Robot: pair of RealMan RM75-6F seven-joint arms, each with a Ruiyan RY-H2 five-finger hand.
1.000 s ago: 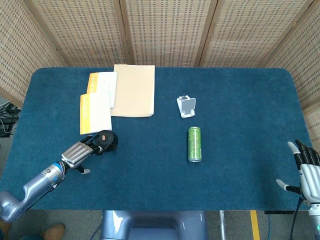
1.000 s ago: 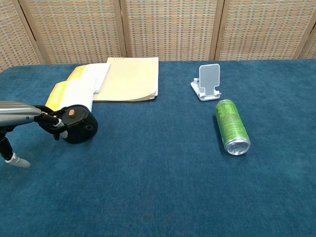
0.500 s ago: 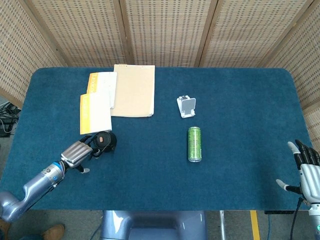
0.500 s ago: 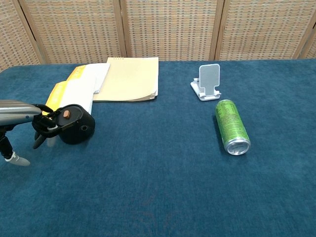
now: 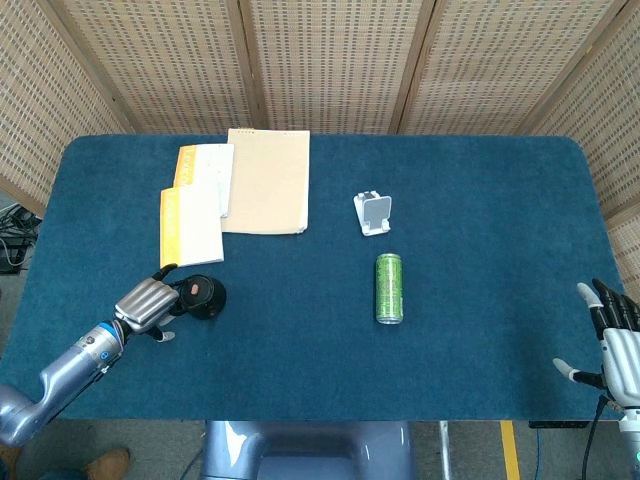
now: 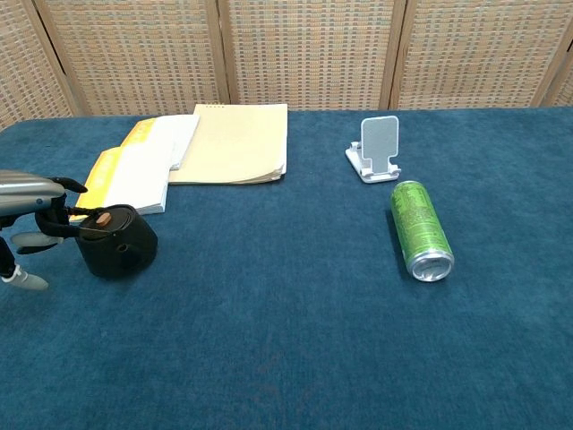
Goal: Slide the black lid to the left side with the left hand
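The black lid [image 5: 204,296] [image 6: 117,243], round with a small orange knob on top, stands on the blue table near the front left, just below the yellow-edged booklets. My left hand [image 5: 147,303] [image 6: 40,228] is against the lid's left side, its fingers curled over the lid's top edge. My right hand [image 5: 615,343] hangs off the table's right front corner, fingers spread, holding nothing; the chest view does not show it.
Two yellow-edged booklets [image 5: 195,206] and a tan folder [image 5: 267,180] lie at the back left. A white phone stand [image 5: 373,212] sits mid-table, and a green can [image 5: 389,287] lies on its side in front of it. The blue table's left edge [image 5: 40,260] is near.
My left hand has drawn the lid leftward and slightly toward the front edge, away from the booklets. The right hand has not moved.
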